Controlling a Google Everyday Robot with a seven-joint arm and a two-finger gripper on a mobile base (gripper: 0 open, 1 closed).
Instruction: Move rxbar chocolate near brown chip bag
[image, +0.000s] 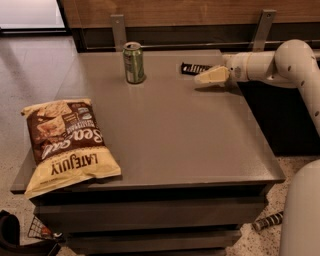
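The rxbar chocolate (194, 68), a small flat black bar with pale lettering, lies at the far right of the grey table (180, 130). The brown chip bag (65, 140) lies flat at the table's near left corner, its pale yellow end toward the front edge. My gripper (201, 78) comes in from the right on the white arm (270, 62). It hovers low over the table just in front of the bar's right end, pointing left. The bar and the bag are far apart.
A green soda can (134, 62) stands upright at the far middle of the table, left of the bar. A wooden wall with metal brackets runs behind the table. A dark bag and a wire basket sit on the floor at the lower left.
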